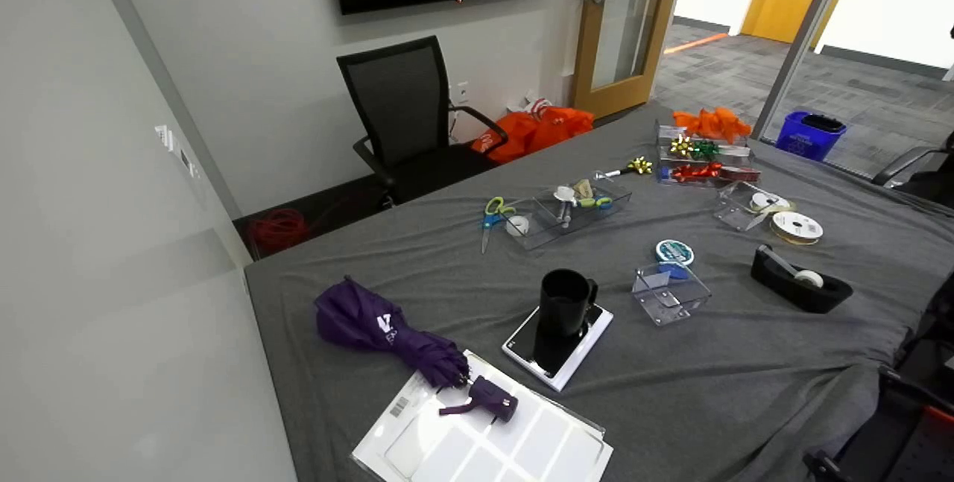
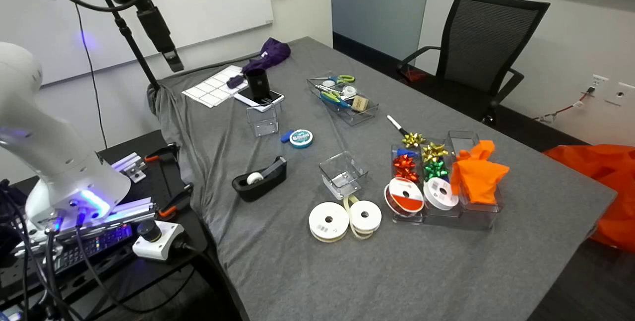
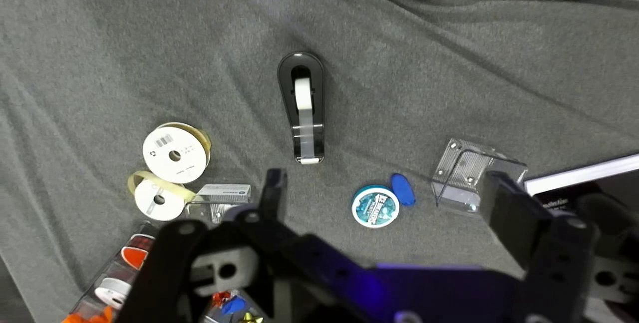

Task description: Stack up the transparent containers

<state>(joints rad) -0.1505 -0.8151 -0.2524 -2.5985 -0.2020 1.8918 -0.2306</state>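
Note:
Two small transparent containers stand apart on the grey cloth. The near-mug container (image 1: pixel 663 302) is beside the white-edged device; it also shows in an exterior view (image 2: pixel 263 125) and the wrist view (image 3: pixel 462 170). The ribbon-side container (image 1: pixel 734 210) touches or nearly touches a ribbon spool; it also shows in an exterior view (image 2: pixel 342 177) and, partly behind a finger, in the wrist view (image 3: pixel 219 210). My gripper (image 2: pixel 172 60) hangs high above the table. In the wrist view the gripper (image 3: pixel 389 183) is spread wide with nothing between its fingers; its right finger overlaps the near-mug container.
A black mug (image 1: pixel 564 299) stands on the black-screened device (image 1: pixel 577 363). A tape dispenser (image 2: pixel 260 179), mint tin (image 3: pixel 375 206), blue oval piece (image 3: pixel 402 189) and ribbon spools (image 2: pixel 329 220) lie around the containers. Filled clear trays (image 2: pixel 354 117) stand farther off. A purple umbrella (image 1: pixel 365 322) lies near white sheets.

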